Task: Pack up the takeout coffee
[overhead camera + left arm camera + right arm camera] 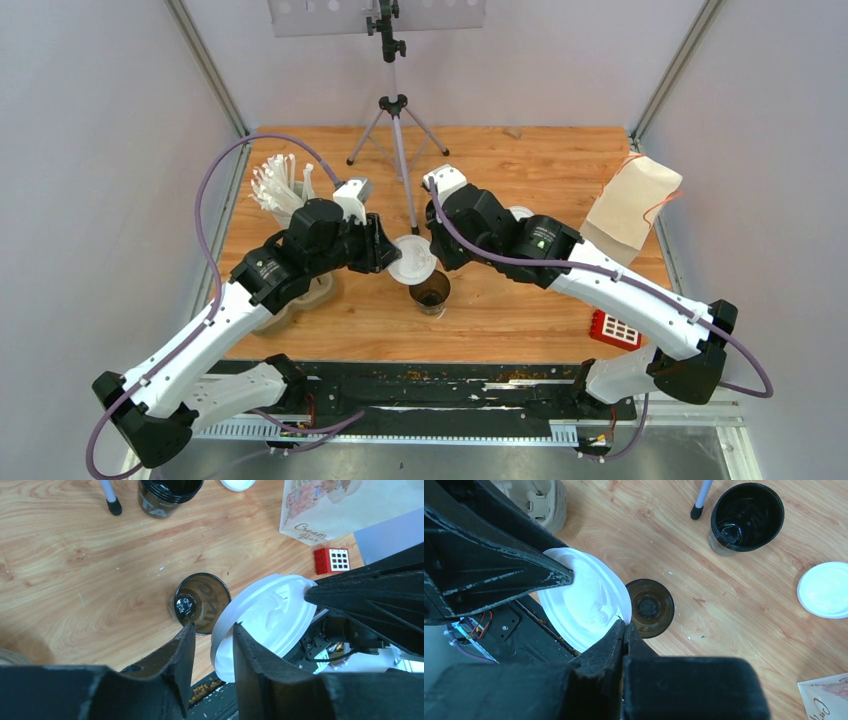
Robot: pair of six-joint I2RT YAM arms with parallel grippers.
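An open dark brown see-through plastic cup [430,290] stands on the table at the middle, without a lid; it also shows in the left wrist view [202,602] and the right wrist view [649,607]. A round white lid [412,260] is held tilted just above and beside it. My right gripper [622,623] is shut on the lid's rim [584,605]. My left gripper [212,627] is open, its fingers straddling the opposite rim of the lid [270,615] with a gap on one side. In the top view the two grippers, left [388,250] and right [437,255], face each other across the lid.
A stack of black cups [746,515] and a second white lid [826,590] lie beyond a tripod leg [701,500]. A pulp carrier tray [300,300] and a cup of white straws [280,190] stand left. A paper bag [632,200] and red block [615,328] are right.
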